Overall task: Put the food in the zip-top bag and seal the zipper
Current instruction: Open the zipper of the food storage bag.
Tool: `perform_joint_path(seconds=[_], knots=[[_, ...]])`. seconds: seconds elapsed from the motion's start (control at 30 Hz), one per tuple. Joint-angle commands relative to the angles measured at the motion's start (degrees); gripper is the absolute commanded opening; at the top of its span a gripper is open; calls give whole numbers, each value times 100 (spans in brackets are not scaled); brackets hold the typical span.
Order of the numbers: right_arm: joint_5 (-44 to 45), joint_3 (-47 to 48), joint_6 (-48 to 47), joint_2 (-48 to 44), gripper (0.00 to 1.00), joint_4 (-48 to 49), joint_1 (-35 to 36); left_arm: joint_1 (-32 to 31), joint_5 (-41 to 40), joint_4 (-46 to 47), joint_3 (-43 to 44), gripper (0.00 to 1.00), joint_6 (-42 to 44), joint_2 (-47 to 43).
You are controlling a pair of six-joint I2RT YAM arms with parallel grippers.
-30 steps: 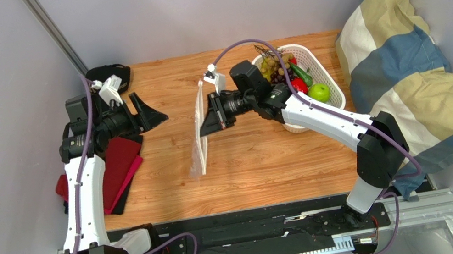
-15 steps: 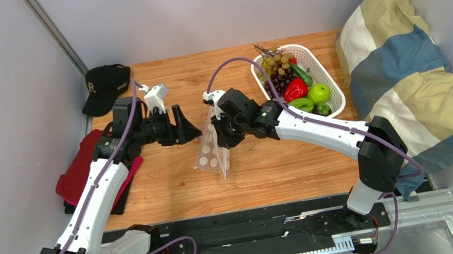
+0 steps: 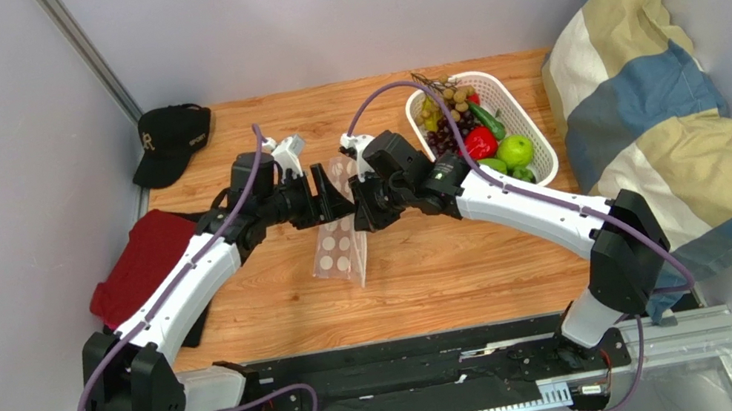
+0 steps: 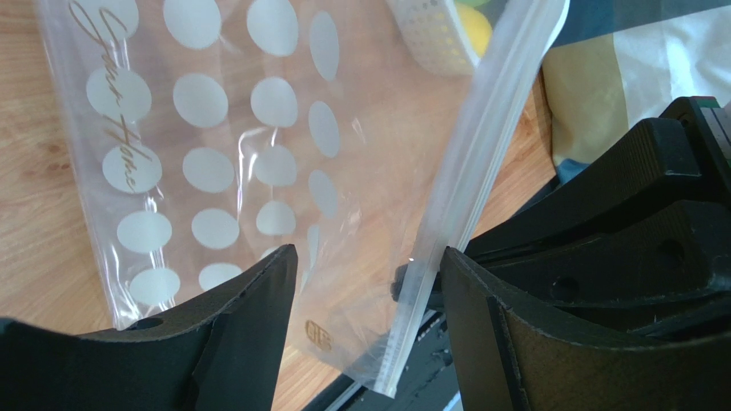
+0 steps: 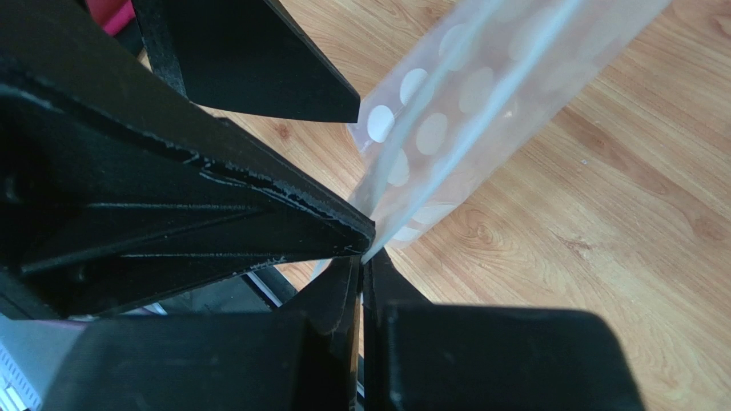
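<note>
I think the step in hand is opening the bag. The right gripper is shut tight on the zipper edge and holds the bag up over the table's middle. The left gripper stands open with that edge between its fingers, not pinching. Next it should catch one lip only. The food lies in the basket, well apart.

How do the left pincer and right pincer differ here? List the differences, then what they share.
The left pincer stands open; the right pincer is shut. The right pincer pinches the zip-top bag by an edge; the left pincer only straddles the zipper, not clamping it. Both are black and meet at the bag.
</note>
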Motion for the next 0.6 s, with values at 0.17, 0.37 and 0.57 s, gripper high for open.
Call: perform_joint_path(seconds=[0.17,0.37,0.57], knots=[[-638,1,182,-403,0,329,-70,-151,-570,226,22,51,-54,393],[-648,-263,77,-658,0,260,-122,-90,-367,200,145,25,7,499],[-376,-290,-204,-606,0,-337,-754,306,-647,-730,391,0,603,78]])
